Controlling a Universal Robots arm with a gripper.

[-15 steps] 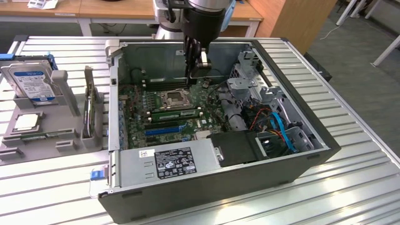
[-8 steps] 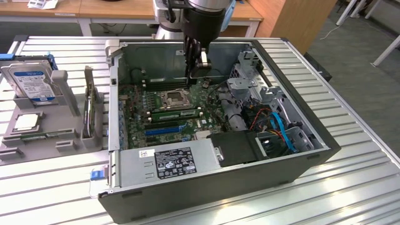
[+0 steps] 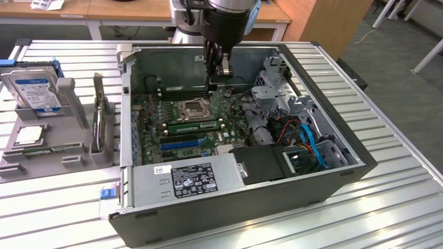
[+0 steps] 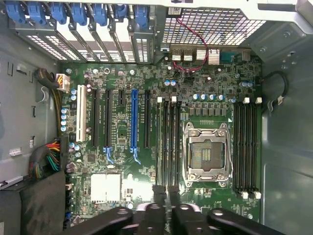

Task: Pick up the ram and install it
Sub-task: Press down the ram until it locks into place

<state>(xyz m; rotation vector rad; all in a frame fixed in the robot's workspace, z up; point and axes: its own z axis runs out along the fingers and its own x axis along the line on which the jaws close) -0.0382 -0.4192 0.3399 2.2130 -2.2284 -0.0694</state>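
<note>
Ribbed metal forms the top of the desk (image 3: 387,207), on which an open computer case (image 3: 229,212) is laid on its side; wooden furniture is seen behind it at 12 o'clock. At 9 o'clock of the case a grey holder (image 3: 69,155) is set, and a hard drive (image 3: 31,88) with a blue label is stood upright in it. Inside the case, in the exterior view, the ram (image 3: 194,126) is seen as a long green stick standing on edge in a slot just at 6 o'clock of the CPU socket (image 3: 192,109). The hand (image 3: 217,82) is seen reaching down into the case from 12 o'clock, at about 1 o'clock of the socket. In the wrist view its fingertips (image 4: 159,191) are set close together, with a narrow gap left between them, over one end of the memory slots beside the socket. Nothing is seen clamped between them; whether the ram is touched cannot be told
</note>
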